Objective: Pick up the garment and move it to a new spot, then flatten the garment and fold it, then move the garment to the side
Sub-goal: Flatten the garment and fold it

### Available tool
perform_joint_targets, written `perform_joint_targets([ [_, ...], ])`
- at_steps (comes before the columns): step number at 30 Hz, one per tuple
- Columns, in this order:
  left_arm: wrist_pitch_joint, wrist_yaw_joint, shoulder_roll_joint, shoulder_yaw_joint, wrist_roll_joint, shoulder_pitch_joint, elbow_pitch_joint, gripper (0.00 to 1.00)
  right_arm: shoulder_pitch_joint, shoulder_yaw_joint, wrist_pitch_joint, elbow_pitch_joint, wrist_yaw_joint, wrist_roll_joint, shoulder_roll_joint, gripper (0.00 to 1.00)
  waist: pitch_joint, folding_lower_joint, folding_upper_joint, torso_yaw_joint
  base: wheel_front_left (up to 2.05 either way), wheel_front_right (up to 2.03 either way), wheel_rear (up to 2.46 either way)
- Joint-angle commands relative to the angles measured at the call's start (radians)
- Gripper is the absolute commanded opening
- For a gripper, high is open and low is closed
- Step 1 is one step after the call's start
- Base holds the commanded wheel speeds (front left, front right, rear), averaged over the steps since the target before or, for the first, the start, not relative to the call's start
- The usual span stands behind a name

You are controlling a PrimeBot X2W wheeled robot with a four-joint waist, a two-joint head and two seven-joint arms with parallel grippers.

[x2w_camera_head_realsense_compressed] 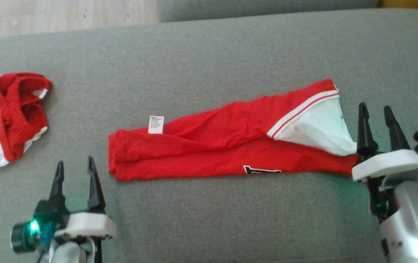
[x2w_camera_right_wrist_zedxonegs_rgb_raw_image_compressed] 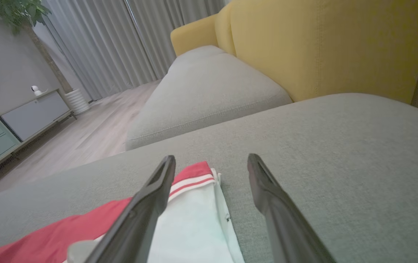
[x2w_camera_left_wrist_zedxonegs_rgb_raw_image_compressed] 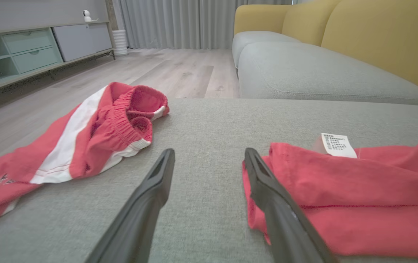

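Note:
A red garment [x2w_camera_head_realsense_compressed: 212, 146] lies folded into a long band across the grey cushion [x2w_camera_head_realsense_compressed: 230, 47], with a white care label [x2w_camera_head_realsense_compressed: 156, 124] near its left end and a white panel with red-and-white trim at its right end. My left gripper [x2w_camera_head_realsense_compressed: 75, 160] stands open just off the garment's left end, empty; in the left wrist view [x2w_camera_left_wrist_zedxonegs_rgb_raw_image_compressed: 209, 150] the red cloth [x2w_camera_left_wrist_zedxonegs_rgb_raw_image_compressed: 358, 190] lies against the right finger. My right gripper [x2w_camera_head_realsense_compressed: 375, 106] is open at the garment's right end. The right wrist view [x2w_camera_right_wrist_zedxonegs_rgb_raw_image_compressed: 211, 156] has the white panel [x2w_camera_right_wrist_zedxonegs_rgb_raw_image_compressed: 194, 226] under its left finger.
A second red piece with a white stripe [x2w_camera_head_realsense_compressed: 7, 117] [x2w_camera_left_wrist_zedxonegs_rgb_raw_image_compressed: 95, 135] lies crumpled at the cushion's left edge. A yellow sofa back [x2w_camera_right_wrist_zedxonegs_rgb_raw_image_compressed: 322, 44] and another grey seat [x2w_camera_left_wrist_zedxonegs_rgb_raw_image_compressed: 304, 73] stand beyond. Wooden floor [x2w_camera_left_wrist_zedxonegs_rgb_raw_image_compressed: 179, 69] and a low cabinet [x2w_camera_left_wrist_zedxonegs_rgb_raw_image_compressed: 29, 51] lie past the left edge.

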Motion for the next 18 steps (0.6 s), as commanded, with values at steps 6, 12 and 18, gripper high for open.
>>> perform_joint_targets([
  [6,-0.005,0.055,0.005,-0.019,0.005,0.049,-0.083,1.00,0.081,-0.092,-0.013,-0.116,0.003,-0.212,0.096,1.00,-0.049,0.0002,-0.0001,0.028,0.00,0.00,0.00],
  [12,-0.005,0.091,0.005,-0.057,-0.013,0.085,-0.110,1.00,0.117,-0.140,-0.013,-0.123,0.003,-0.296,0.135,1.00,-0.068,0.0002,-0.0001,0.040,0.00,0.00,0.00],
  [18,-0.005,0.094,0.005,-0.075,-0.023,0.083,-0.115,1.00,0.102,-0.149,-0.013,-0.090,0.003,-0.321,0.143,1.00,-0.046,0.0002,-0.0001,0.045,0.00,0.00,0.00],
])
